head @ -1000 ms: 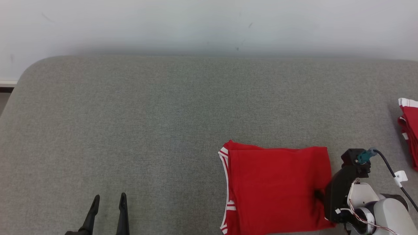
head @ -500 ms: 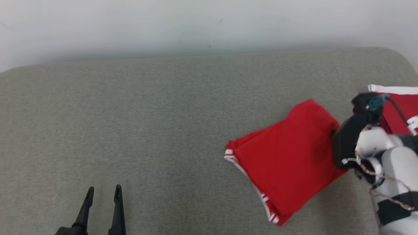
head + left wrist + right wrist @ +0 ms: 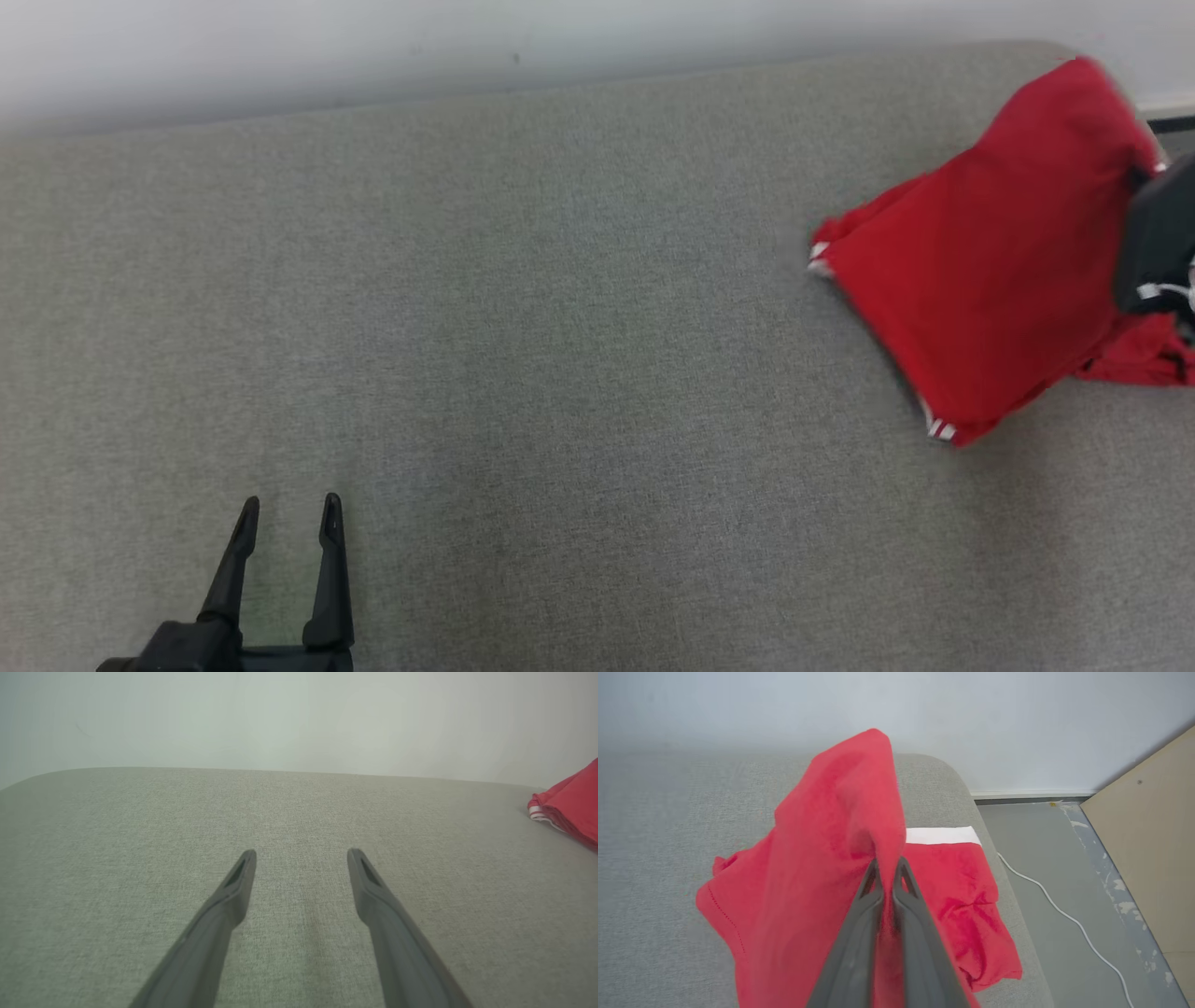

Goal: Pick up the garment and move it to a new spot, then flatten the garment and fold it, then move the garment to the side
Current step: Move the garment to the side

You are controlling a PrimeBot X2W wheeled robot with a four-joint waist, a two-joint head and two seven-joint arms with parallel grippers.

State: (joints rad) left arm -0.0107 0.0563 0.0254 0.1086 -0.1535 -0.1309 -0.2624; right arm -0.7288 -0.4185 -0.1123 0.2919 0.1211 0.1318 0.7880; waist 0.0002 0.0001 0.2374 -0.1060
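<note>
A grey fabric-covered surface (image 3: 560, 327) spreads across the head view and meets a pale wall (image 3: 373, 37) along its 12 o'clock edge. In the right wrist view the surface ends in a rounded corner. Beyond it lies a grey floor (image 3: 1041, 868), where a white cable (image 3: 1064, 914) trails and a tan board (image 3: 1153, 826) stands at 3 o'clock.

The garment (image 3: 990, 261) is red with white striped trim at its hems. It hangs at about 2 o'clock in the head view, folded and slightly blurred. Its upper end is raised near the surface's far corner and its striped lower corner points toward 6 o'clock. Whether that corner touches the surface cannot be told. Under it, a second red piece (image 3: 966, 882) with a plain white band (image 3: 941, 835) lies crumpled by the corner.

The right gripper (image 3: 888, 865) has its two fingers pressed together on a pinch of the garment's cloth. The cloth peaks above the tips and drapes down toward 8 o'clock in the wrist view. In the head view this arm's dark wrist housing (image 3: 1158, 243) sits at the 3 o'clock edge, against the garment's side.

The left gripper (image 3: 289, 518) sits at 7 o'clock in the head view, well apart from the garment. Its fingers point toward 12 o'clock and stand spread, with only bare grey surface between them. In the left wrist view the garment's striped edge shows at 3 o'clock.
</note>
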